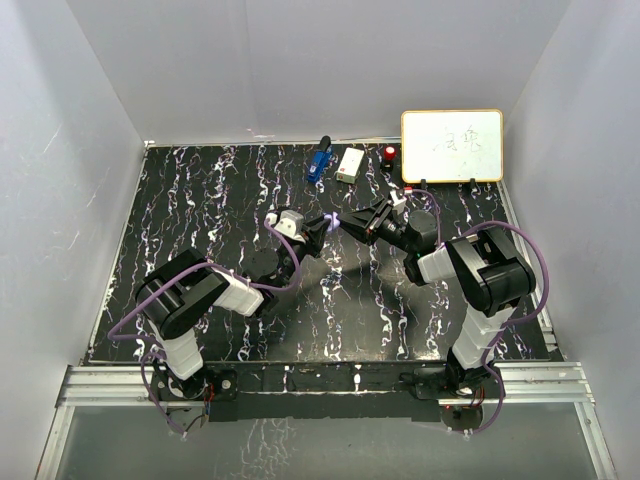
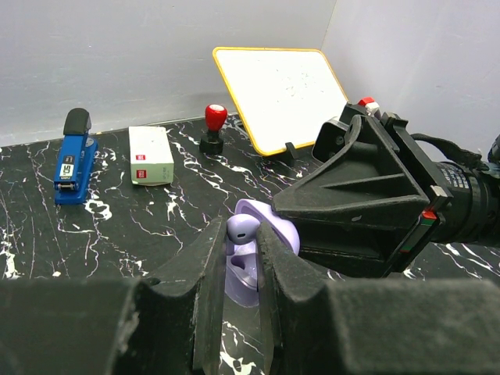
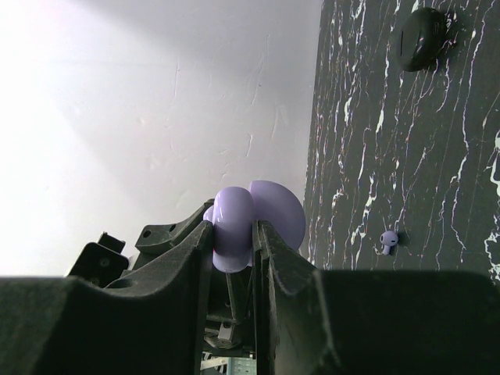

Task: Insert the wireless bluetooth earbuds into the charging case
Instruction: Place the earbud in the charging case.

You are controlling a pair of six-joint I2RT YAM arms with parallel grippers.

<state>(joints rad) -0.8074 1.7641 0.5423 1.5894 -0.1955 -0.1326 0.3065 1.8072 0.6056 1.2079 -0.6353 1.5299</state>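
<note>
My right gripper [image 3: 233, 236] is shut on the open lilac charging case [image 3: 231, 223] and holds it above the table's middle [image 1: 337, 219]. My left gripper [image 2: 241, 244] is shut on a lilac earbud [image 2: 243, 227], held right at the case's open sockets [image 2: 244, 273]. The two grippers meet tip to tip in the top view, left [image 1: 322, 227] and right [image 1: 352, 222]. A second lilac earbud [image 3: 387, 239] lies loose on the table. A black round case [image 3: 422, 37] lies shut farther off. No black earbuds show.
At the back stand a blue stapler [image 1: 318, 163], a white box [image 1: 350, 165], a red-topped stamp [image 1: 389, 153] and a yellow-framed whiteboard [image 1: 452, 146]. White walls close in the table on three sides.
</note>
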